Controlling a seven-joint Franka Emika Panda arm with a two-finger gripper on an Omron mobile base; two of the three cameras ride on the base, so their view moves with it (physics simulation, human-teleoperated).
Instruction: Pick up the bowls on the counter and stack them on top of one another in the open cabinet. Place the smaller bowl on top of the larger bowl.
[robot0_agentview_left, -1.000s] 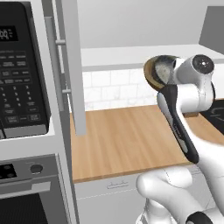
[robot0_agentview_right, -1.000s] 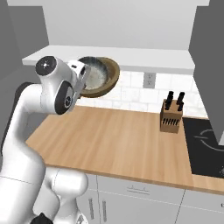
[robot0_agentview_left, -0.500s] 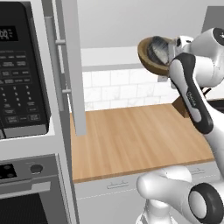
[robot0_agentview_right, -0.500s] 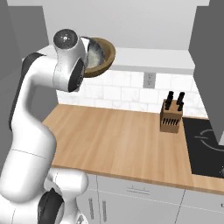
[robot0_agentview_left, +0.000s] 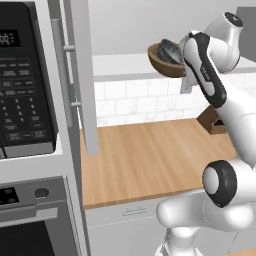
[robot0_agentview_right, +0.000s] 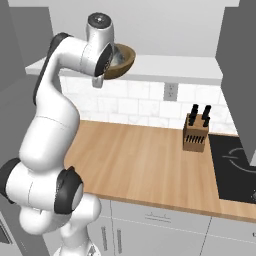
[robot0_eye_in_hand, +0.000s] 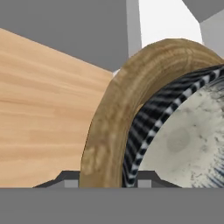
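Observation:
The larger bowl (robot0_agentview_left: 165, 67), brown and wooden, hangs tilted in the air at the height of the open cabinet's pale shelf (robot0_agentview_left: 120, 67). The smaller bowl (robot0_agentview_left: 171, 51), grey and speckled, lies nested inside it. My gripper (robot0_eye_in_hand: 105, 181) is shut on their rims, with the wooden rim (robot0_eye_in_hand: 109, 118) and the grey bowl's edge (robot0_eye_in_hand: 175, 135) between the fingers. From the right, the larger bowl (robot0_agentview_right: 124, 61) juts out beside my gripper (robot0_agentview_right: 107, 65), in front of the shelf (robot0_agentview_right: 170, 67). The counter (robot0_agentview_left: 150, 160) lies well below.
The cabinet's grey door (robot0_agentview_left: 82, 75) stands open to the left of the bowls. A microwave (robot0_agentview_left: 25, 90) and an oven (robot0_agentview_left: 30, 220) sit at far left. A knife block (robot0_agentview_right: 196, 132) stands by the backsplash, with a black cooktop (robot0_agentview_right: 235, 165) to its right.
The arm has lifted the nested bowls from just above the backsplash up to shelf height and a little toward the cabinet. The grip has not changed.

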